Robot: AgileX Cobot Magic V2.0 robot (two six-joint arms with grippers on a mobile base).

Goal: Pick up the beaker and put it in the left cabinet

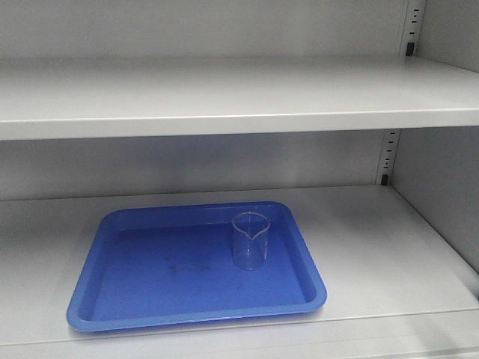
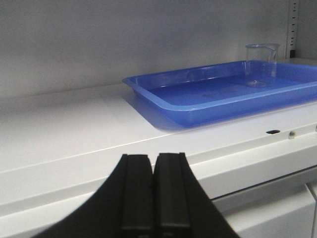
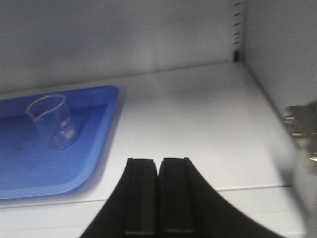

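Beaker point(image 1: 250, 240): small, clear glass, upright, spout at the rim turned toward the front view, standing inside a blue tray point(image 1: 112, 310) near its right rear part, apart from the tray walls. Tray resting on the lower shelf point(image 1: 374, 247) of the left cabinet point(image 1: 430, 176), under another wide grey shelf. Probably light and empty, stiff but brittle; smooth wall likely slippery against hard pads, so liable to slide or tip if squeezed off-centre or bumped at the rim. Best taken across the straight cylindrical wall, about mid-height or a little above, away from the spout, with a gentle squeeze and a level lift clear of the tray lip. Already within the cabinet by the look of it, so little of the task apparently left. Left hand point(image 2: 153, 193) pressed fully closed, pads together, holding nothing, low before the shelf edge and well apart from the beaker. Right hand point(image 3: 158, 198) likewise closed and empty, in front of the shelf, facing the bare part just right of the tray. A blurred metal part at the right edge of the right wrist view, not identifiable.
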